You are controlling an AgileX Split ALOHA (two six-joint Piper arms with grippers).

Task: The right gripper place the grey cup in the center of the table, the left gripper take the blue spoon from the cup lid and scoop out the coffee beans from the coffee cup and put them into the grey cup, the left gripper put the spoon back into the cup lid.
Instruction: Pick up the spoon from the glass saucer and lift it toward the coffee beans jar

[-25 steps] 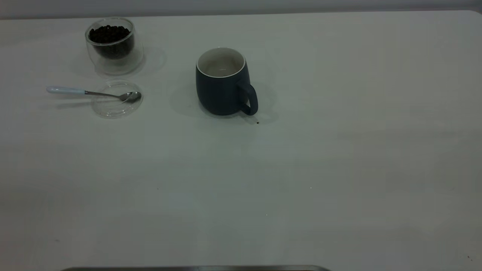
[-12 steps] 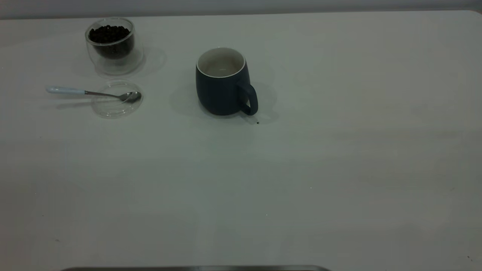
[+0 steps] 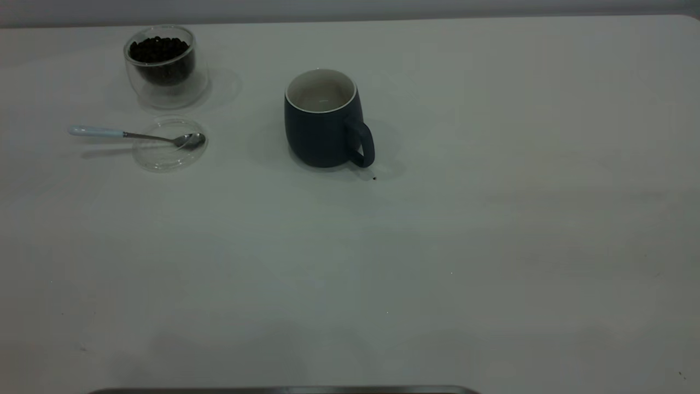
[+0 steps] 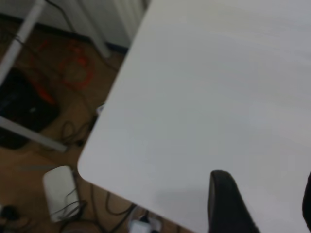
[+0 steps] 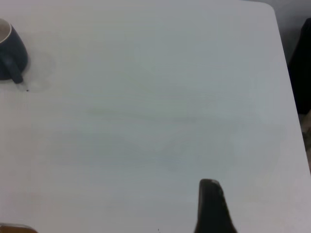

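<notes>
The grey cup stands upright near the middle of the table, handle toward the front right; it also shows far off in the right wrist view as the grey cup. At the back left the coffee cup holds coffee beans. In front of it the blue spoon lies with its bowl on the cup lid. No gripper shows in the exterior view. My left gripper hangs open over a table corner, holding nothing. My right gripper is open over bare table, far from the cup.
A tiny dark speck lies beside the cup's handle. Beyond the table's rounded corner the floor carries cables and a white box. A dark strip runs along the front edge.
</notes>
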